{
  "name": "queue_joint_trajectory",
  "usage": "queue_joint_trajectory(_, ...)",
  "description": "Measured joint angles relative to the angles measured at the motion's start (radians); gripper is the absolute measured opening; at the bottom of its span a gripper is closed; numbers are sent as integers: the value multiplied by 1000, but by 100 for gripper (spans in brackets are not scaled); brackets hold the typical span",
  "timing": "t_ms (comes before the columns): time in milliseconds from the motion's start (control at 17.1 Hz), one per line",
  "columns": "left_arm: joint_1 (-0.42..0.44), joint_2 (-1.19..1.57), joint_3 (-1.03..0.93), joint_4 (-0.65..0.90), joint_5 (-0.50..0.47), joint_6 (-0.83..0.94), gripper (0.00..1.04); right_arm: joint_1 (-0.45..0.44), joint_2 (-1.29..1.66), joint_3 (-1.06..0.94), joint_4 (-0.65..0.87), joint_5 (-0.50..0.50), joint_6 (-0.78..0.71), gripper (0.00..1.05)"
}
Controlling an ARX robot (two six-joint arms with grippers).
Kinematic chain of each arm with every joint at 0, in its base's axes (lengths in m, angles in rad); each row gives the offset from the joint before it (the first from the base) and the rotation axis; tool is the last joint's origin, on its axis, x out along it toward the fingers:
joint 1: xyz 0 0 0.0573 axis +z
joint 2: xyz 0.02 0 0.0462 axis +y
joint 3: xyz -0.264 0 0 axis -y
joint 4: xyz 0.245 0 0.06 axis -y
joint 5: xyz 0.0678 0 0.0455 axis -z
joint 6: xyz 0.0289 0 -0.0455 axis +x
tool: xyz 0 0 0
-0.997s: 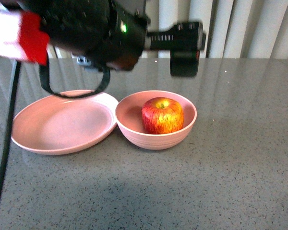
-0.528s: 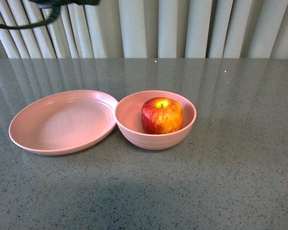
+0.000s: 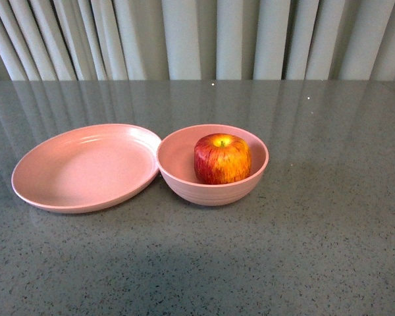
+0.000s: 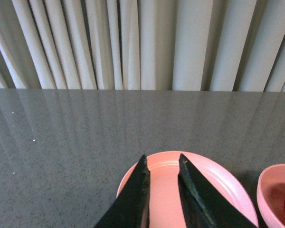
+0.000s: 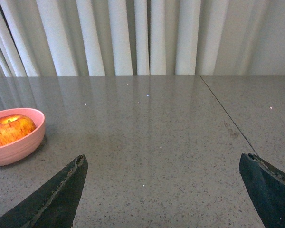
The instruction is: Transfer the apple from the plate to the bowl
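Front view: the apple [image 3: 222, 158] sits inside the bowl [image 3: 212, 165], upright with its stem dimple up, and the plate [image 3: 87, 166] beside the bowl, rim touching rim, carries nothing. One second ago an arm crossed above the plate; half a second ago only a dark trace showed far above it; now no arm appears in this view. Judgement: the transfer is complete and the arm is retracting. In the left wrist view the left end effector [image 4: 161, 164] is drawn back from the plate, pointing toward it, its two black fingers [image 4: 140, 185] drawn nearly together with a narrow gap, holding nothing. In the right wrist view the right end effector [image 5: 164, 164] stands spread wide and vacant over bare bench [image 5: 156, 142], well apart from the bowl.
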Motion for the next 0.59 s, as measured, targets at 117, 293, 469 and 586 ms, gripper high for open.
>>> queue_joint_trajectory(117,50,-127,-128,37,32,0,1,0,0,0,0,0,0,98)
queue_joint_trajectory(293,112,-246,-237,17,118,0,1,0,0,0,0,0,0,98)
queue_joint_trajectory(469,149,-348,-303,-29,147,0,1,0,0,0,1,0,0,98)
queue_joint_trajectory(586,149,-406,-327,-62,146,0,1,0,0,0,0,0,0,98)
